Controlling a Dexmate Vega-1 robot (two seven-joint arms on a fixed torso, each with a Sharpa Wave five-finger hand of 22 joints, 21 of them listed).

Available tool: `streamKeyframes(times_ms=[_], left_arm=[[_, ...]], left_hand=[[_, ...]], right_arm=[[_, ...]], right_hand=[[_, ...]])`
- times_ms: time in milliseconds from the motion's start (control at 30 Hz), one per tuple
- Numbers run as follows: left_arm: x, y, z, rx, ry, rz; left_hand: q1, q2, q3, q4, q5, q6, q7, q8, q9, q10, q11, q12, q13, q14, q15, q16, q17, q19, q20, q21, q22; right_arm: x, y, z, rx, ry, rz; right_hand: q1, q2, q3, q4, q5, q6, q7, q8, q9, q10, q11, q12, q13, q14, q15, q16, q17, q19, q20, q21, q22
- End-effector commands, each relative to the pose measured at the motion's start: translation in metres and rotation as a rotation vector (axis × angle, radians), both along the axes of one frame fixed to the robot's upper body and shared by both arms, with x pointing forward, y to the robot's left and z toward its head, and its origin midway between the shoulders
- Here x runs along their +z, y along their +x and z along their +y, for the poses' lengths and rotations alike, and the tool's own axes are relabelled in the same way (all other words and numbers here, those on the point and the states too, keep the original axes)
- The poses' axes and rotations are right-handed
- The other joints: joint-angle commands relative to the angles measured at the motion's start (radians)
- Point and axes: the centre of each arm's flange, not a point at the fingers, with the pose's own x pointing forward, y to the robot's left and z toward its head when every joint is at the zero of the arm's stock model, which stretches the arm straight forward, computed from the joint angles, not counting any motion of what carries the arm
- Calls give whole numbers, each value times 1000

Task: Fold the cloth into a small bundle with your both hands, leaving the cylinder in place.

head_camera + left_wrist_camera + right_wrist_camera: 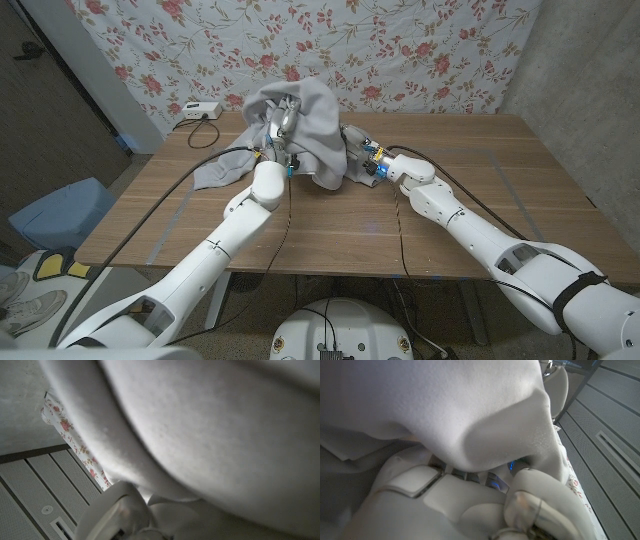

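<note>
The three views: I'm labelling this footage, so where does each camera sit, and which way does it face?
Head view: fixed on the robot's head, looking down the wooden table; both arms reach into the raised grey cloth.
Left wrist view: on the left wrist, facing up into the cloth; the left hand shows low.
Right wrist view: on the right wrist; the right hand lies under the cloth.
All views share the cloth.

cloth (310, 125) draped over both hands, table (480, 215) far centre | box (196, 111) at far-left corner
</note>
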Motion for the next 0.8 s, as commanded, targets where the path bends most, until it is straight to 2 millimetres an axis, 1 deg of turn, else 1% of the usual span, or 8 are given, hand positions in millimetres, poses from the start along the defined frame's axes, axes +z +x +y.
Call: streamKeyframes(times_ms=[33,200,300,500,533,633,733,800], left_arm=[[-4,-29,-37,172,169,-22],[-5,-30,-41,185,226,27],[-9,-30,-44,193,268,76],[-19,-29,-46,181,289,130],[-19,-30,-45,183,288,134],[-19,-30,-42,193,288,135],[-18,-30,-39,187,281,135],[-17,-31,-36,174,269,126]], left_hand=[[27,32,12,-18,-1,39,9,5,0,14,-2,-5,-5,22,0,7,5,65,-5,19,29],[36,33,15,-25,-1,54,21,6,1,28,-1,-2,-5,35,-4,9,5,71,-13,21,29],[40,34,15,-27,-2,59,26,6,1,35,1,-1,-4,44,-8,11,5,72,-16,21,29],[44,36,14,-27,-4,63,38,3,1,39,1,-2,-4,50,-8,11,7,67,-15,19,30],[44,37,13,-26,-4,62,37,2,1,38,3,-3,-4,49,-8,11,8,66,-15,19,30],[42,36,9,-22,-5,59,34,-1,1,35,4,-5,-4,46,-7,10,9,61,-15,17,30],[41,36,6,-20,-6,56,32,-3,2,31,9,-7,-4,44,-5,9,10,60,-14,16,30],[41,35,5,-20,-7,56,32,-4,2,31,9,-8,-4,45,-4,9,10,61,-10,16,30]], right_arm=[[-7,-6,5,281,-44,317],[-20,-10,6,391,-30,476],[-25,-9,4,398,-9,527],[-22,-6,-12,252,31,433],[-20,-6,-14,238,33,416],[-15,-7,-18,199,37,359],[-10,-9,-22,148,28,300],[0,-9,-28,70,2,197]], right_hand=[[3,10,21,-1,-8,90,101,11,13,178,50,7,162,188,-19,5,9,158,-122,21,3],[4,13,27,-2,-9,83,106,9,13,173,55,5,162,189,-17,5,11,170,-128,24,4],[5,12,29,-3,-10,79,109,8,13,171,56,4,163,185,-12,2,12,170,-128,24,4],[7,3,33,-13,-16,84,111,12,13,163,60,0,163,139,-15,-15,21,93,-119,-11,4],[-1,1,29,-10,-17,86,110,13,13,162,59,0,164,135,-10,-15,25,64,-110,-24,4],[-9,-2,23,-11,-18,103,104,19,13,164,58,2,164,123,-9,-18,31,16,-99,-46,4],[-6,-5,21,-22,-17,114,102,20,13,167,55,3,164,110,-5,-23,32,-29,-83,-68,3],[-3,-10,20,-30,-17,117,97,20,13,166,53,3,164,104,3,-26,31,-42,-73,-74,3]])
